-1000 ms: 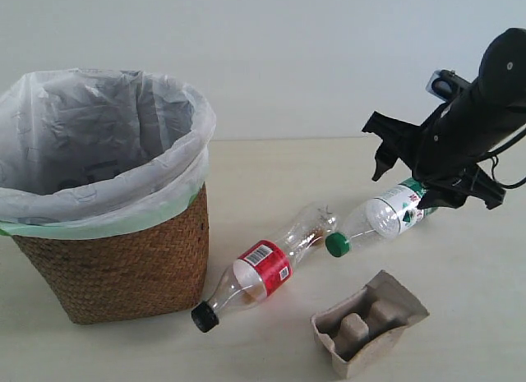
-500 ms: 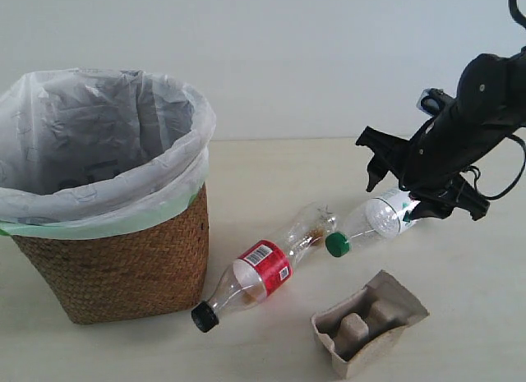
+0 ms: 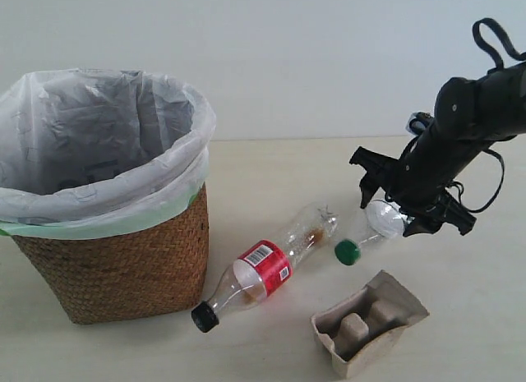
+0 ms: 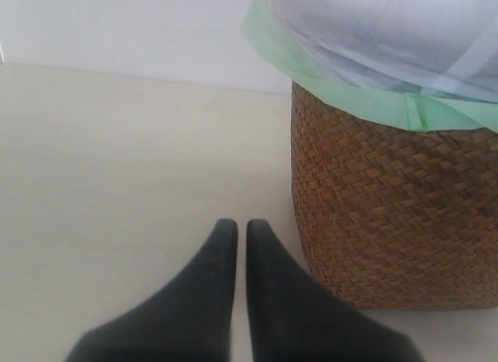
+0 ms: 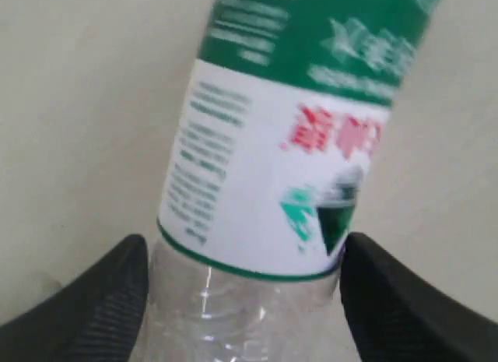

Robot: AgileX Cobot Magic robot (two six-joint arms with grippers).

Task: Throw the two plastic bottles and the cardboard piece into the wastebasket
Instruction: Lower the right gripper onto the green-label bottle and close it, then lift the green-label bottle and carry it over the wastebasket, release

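The green-and-white-label bottle (image 3: pixel 380 219) lies on the table with its green cap (image 3: pixel 347 251) pointing toward me. My right gripper (image 3: pixel 389 218) has come down over its body. In the right wrist view the bottle (image 5: pixel 272 159) fills the gap of the open right gripper (image 5: pixel 245 315), one finger close on each side. The red-label bottle (image 3: pixel 265 267) with black cap lies beside the wastebasket (image 3: pixel 107 267). Nearest the front lies the cardboard piece (image 3: pixel 370 320). My left gripper (image 4: pixel 235 226) is shut and empty, low beside the wastebasket (image 4: pixel 389 206); it does not show in the exterior view.
The translucent bag (image 3: pixel 99 144) folds over the wastebasket's rim, and the mouth stands wide open. A pale wall runs behind the table (image 3: pixel 271 164). The right arm's cables (image 3: pixel 493 37) loop above the wrist.
My right arm has moved down and leftward until its fingers straddle the green-label bottle. The bottle has shifted a little, its cap swinging lower and to the right. Everything else stayed still.
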